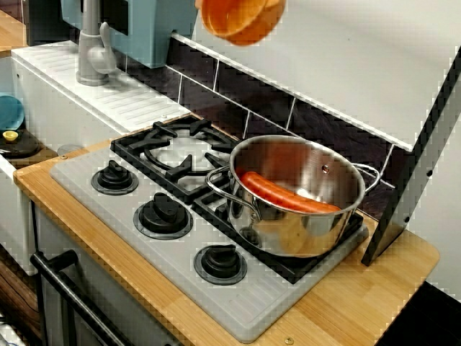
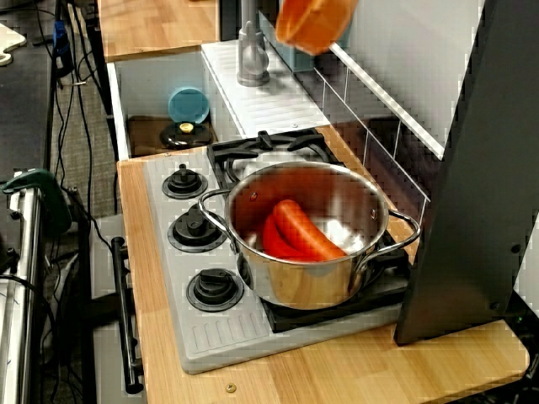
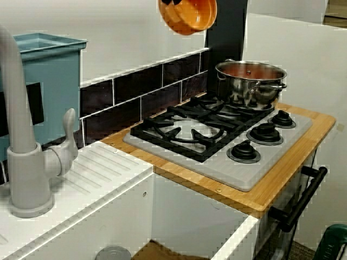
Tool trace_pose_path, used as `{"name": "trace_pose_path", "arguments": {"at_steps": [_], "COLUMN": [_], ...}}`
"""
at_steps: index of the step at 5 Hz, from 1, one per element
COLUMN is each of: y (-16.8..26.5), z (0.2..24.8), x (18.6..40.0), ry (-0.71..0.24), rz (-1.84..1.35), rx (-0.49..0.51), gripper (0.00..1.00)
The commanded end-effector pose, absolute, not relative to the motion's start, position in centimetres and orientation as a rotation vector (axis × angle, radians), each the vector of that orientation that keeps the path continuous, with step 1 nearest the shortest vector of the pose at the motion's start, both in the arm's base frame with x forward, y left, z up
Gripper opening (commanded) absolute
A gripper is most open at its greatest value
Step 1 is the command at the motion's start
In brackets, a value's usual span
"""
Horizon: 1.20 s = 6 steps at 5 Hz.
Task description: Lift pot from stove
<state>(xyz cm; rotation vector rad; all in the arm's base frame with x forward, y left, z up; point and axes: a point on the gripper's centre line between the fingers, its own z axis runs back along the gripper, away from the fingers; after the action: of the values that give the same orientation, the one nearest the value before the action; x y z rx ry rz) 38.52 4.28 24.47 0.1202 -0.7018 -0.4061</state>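
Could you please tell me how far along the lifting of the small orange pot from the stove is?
The lift looks done: the small round orange plastic pot hangs high in the air, well clear of the grey ribbed toy stove. The gripper holding it is mostly out of view. The empty black burner grate is bare. The large shiny steel pot sits on the other burner. Nothing obvious remains.

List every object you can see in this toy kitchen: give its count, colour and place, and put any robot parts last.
Small pot: one, orange, in the air above the stove.
Stove: one, grey with black grates, on the wooden counter.
Knobs: three, black, along the stove's front.
Big pot: one, shiny steel, on the right burner.
Sausage: one, red-orange, inside the big pot.
Tap: one, grey, beside the sink.
Gripper: only its dark tips in view, at the orange pot.
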Motion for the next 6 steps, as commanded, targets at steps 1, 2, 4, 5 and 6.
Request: {"name": "trace_pose_path", "arguments": {"at_steps": [1,2,4,5,6], "y": [6.0,6.3,6.4,6.3,6.2], "z": [30.0,30.7,31.4,31.6,31.8], "x": [37.1,36.5,35.9,35.5,35.2], "ry": [-0.819,-0.830,-0.836,-0.841,-0.844], "rz": [-0.377,-0.369,-0.361,-0.363,-0.368], "rx": [0.147,0.141,0.131,0.130,0.130], "gripper": [0.00,0.00,0.00,0.00,0.00]}}
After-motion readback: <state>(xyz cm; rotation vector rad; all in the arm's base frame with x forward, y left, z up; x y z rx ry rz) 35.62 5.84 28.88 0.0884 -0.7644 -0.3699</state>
